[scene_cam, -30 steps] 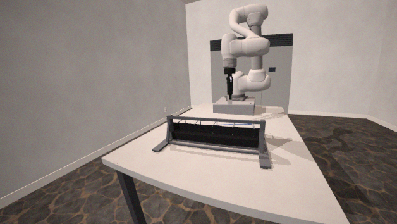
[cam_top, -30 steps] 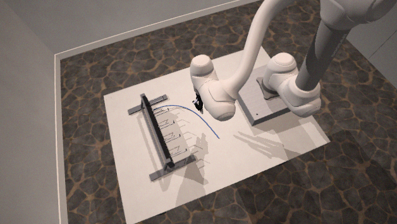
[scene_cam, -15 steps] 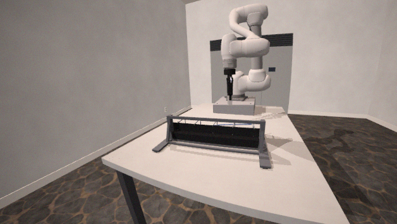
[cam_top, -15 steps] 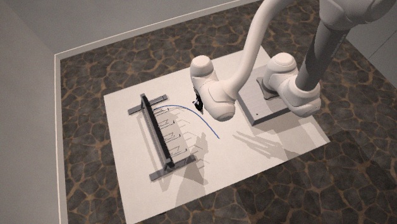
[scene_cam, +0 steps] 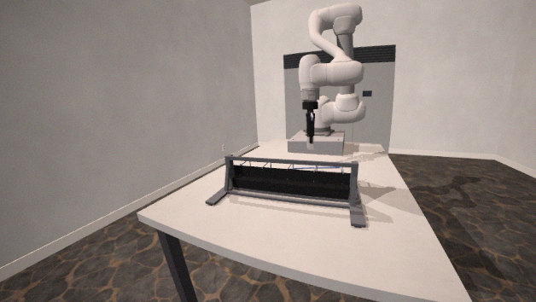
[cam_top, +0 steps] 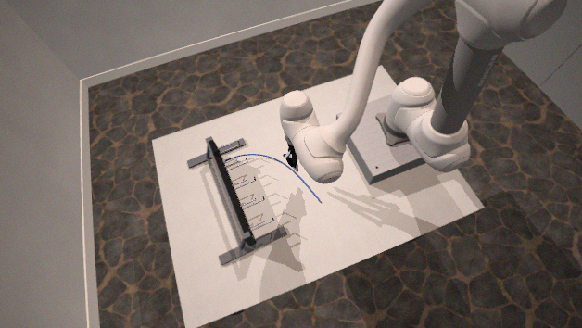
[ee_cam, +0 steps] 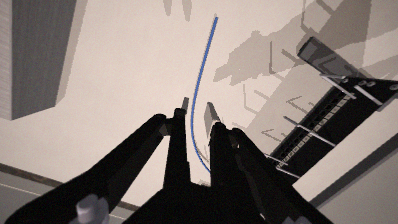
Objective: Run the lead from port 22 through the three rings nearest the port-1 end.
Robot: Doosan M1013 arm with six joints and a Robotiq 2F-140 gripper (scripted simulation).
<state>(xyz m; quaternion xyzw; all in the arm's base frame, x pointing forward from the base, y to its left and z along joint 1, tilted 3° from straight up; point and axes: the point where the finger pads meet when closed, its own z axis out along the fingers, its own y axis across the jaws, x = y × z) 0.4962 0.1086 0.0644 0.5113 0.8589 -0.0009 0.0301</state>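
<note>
Blue lead (cam_top: 278,163): it leaves the far end of the patch panel (cam_top: 230,191), arcs out over the white table (cam_top: 371,241) and ends free on the table surface, well apart from the rack (cam_top: 234,252). In the wrist view the lead (ee_cam: 197,95) runs between the two fingers of the gripper (ee_cam: 196,117).

Finger state: narrowly apart, neither fully together nor wide. A sliver of table shows on either side of the lead, so the pictures do not confirm a clamp. I judge that the fingers bracket the lead without pinching it. A thin lead could, however, be held lower down where the view is blocked.

Gripper position: the exterior view shows the gripper (scene_cam: 310,128) hanging vertically from the arm, above the table and between the rack and the arm's grey pedestal (scene_cam: 294,149).

Cable manager: the wire rings (cam_top: 252,200) project from the front of the rack toward the arm. None of them visibly carries the lead.

Step in hand, as judged: securing the lead partway along its length. Routing has not begun.

Next move calls for:
- Bringing the fingers firmly onto the lead.
- Lifting it and carrying it along the rack front toward the end opposite its jack.
- Dropping it through the top gap of each of the three end rings.

Risk: the rack is unfastened, so a taut pull on the lead could drag or tip it.
</note>
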